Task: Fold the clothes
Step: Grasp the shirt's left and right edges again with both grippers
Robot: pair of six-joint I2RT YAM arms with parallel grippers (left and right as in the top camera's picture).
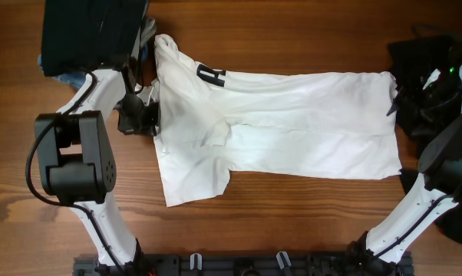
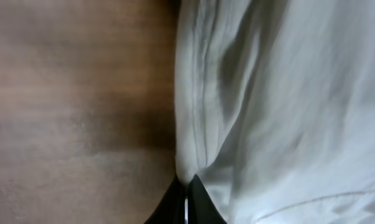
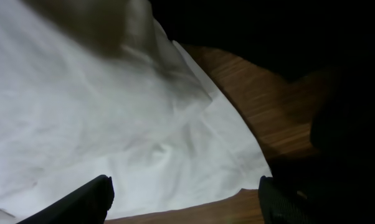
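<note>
At the bottom of the left wrist view, the left claw (image 2: 186, 204) is pinched shut on the hemmed edge of the white T-shirt (image 2: 281, 106), which spreads away to the right. The right claw (image 3: 184, 202) stands wide, with a shirt corner lying loose between its fingers. Overhead, the shirt lies flat on the tabletop (image 1: 292, 222) with its long axis left to right and one arm at each end. It is creased and partly folded, with black lettering at upper left.

Arms (image 1: 100, 218) show white links (image 1: 93, 83), boxy black joints (image 1: 76, 153), thin black cables (image 1: 30, 165), seemingly black fingers (image 3: 81, 200)
</note>
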